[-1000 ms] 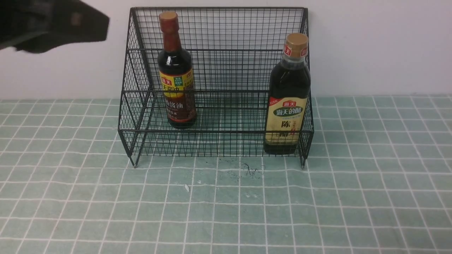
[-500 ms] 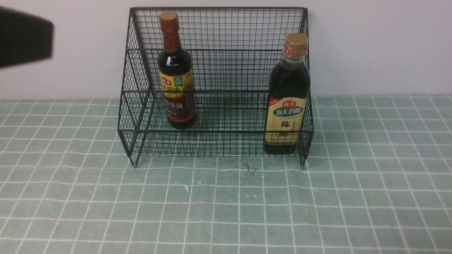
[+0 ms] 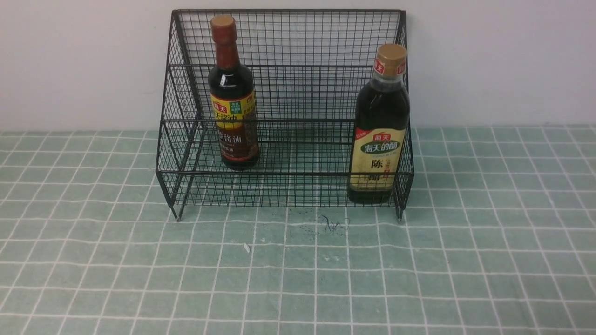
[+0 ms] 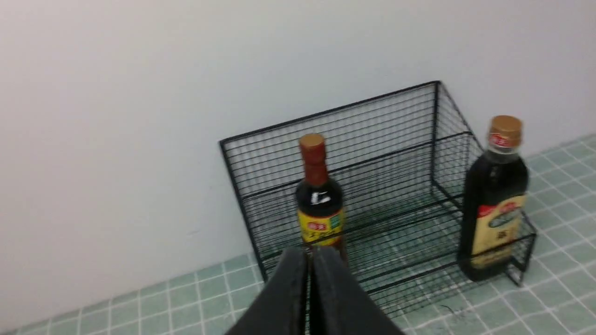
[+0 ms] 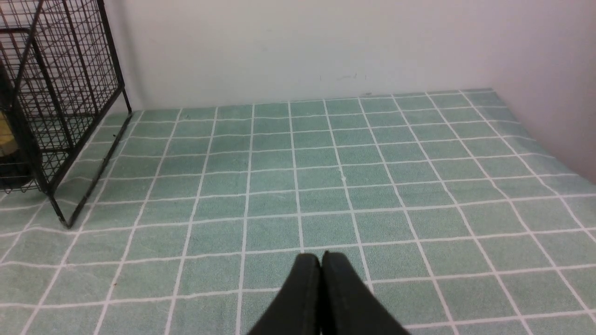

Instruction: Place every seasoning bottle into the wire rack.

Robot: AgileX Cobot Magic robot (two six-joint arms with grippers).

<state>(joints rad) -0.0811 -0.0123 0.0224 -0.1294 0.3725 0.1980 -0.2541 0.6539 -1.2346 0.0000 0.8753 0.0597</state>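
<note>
The black wire rack (image 3: 298, 42) stands against the wall. The slim bottle (image 3: 232, 97) with the red-brown cap stands upright inside it at the left. The wider bottle (image 3: 379, 130) with the tan cap stands upright inside it at the front right corner. Both also show in the left wrist view: the slim bottle (image 4: 319, 200), the wider bottle (image 4: 496, 195) and the rack (image 4: 396, 139). My left gripper (image 4: 309, 253) is shut and empty, back from the rack. My right gripper (image 5: 321, 258) is shut and empty over the cloth, right of the rack (image 5: 56, 83). Neither gripper shows in the front view.
A green checked cloth (image 3: 298, 270) covers the table. A white wall (image 3: 489, 60) stands right behind the rack. A dark smudge (image 3: 328, 223) and a small white scrap (image 3: 246, 247) lie on the cloth in front of the rack.
The left arm has drawn back to the left and gone out of the front view. The bottles and the rack have not moved.
</note>
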